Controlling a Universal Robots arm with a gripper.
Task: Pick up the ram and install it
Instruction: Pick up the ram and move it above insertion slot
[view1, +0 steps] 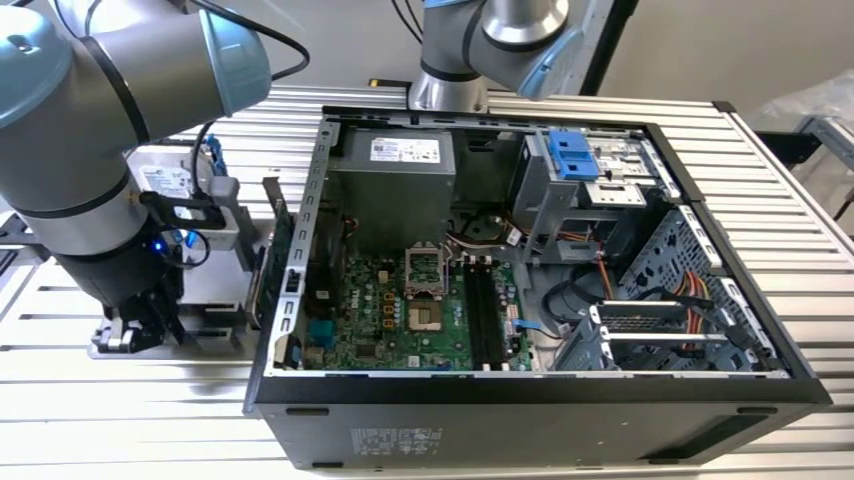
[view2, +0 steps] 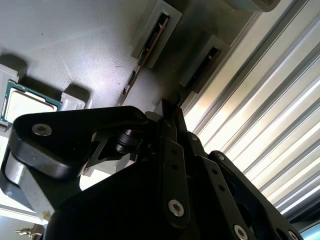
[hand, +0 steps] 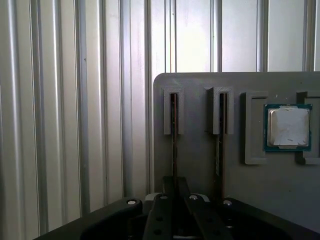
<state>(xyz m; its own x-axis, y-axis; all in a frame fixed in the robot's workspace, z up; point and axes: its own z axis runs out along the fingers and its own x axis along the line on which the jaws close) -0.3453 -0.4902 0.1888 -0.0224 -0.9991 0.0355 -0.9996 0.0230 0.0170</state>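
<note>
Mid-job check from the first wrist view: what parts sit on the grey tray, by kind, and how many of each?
Thin dark ram sticks, standing on edge in the slots of the flat grey tray: 2
Square silver processor chip: 1
Total: 3

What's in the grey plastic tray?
Grey plastic tray holds two thin dark ram sticks on edge in slots, and a square silver processor chip. Black gripper covers one stick's end.

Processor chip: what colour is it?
The processor chip is silver, green-edged; clearest in first wrist view.
</note>
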